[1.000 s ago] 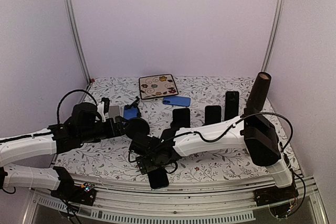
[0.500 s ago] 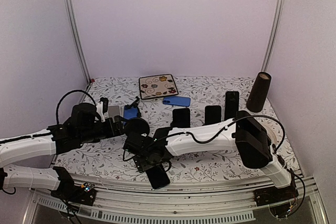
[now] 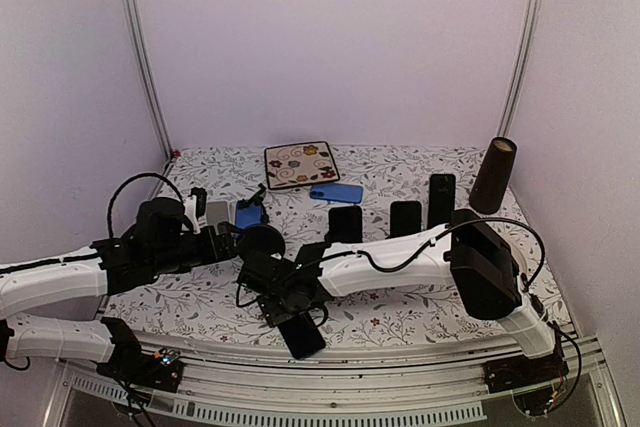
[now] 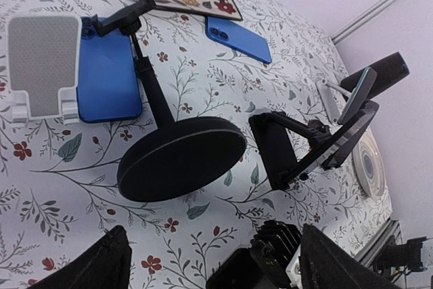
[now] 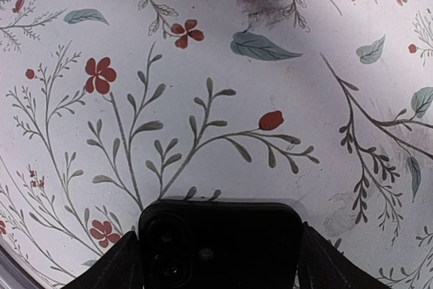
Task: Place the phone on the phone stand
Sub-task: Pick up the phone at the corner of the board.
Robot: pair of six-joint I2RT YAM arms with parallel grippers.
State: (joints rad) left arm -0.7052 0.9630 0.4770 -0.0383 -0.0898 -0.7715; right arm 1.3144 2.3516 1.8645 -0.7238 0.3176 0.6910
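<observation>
Straddling the black phone [image 3: 302, 337] at the top view's bottom centre, your right gripper [image 5: 220, 252]; grip unclear | your left gripper [image 4: 216, 269]: jaws spread, empty | round-base phone stand [image 4: 179, 153] mid-frame.

phone [image 3: 302, 338] at the near edge of the table [image 3: 405, 323], round-based stand [image 3: 262, 240] behind it

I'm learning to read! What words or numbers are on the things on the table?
No words or numbers can be read anywhere.
The black phone, the flat blue phone, the square flowered board and the brown tube show no lettering; the board carries only flowers and swirls.
</observation>
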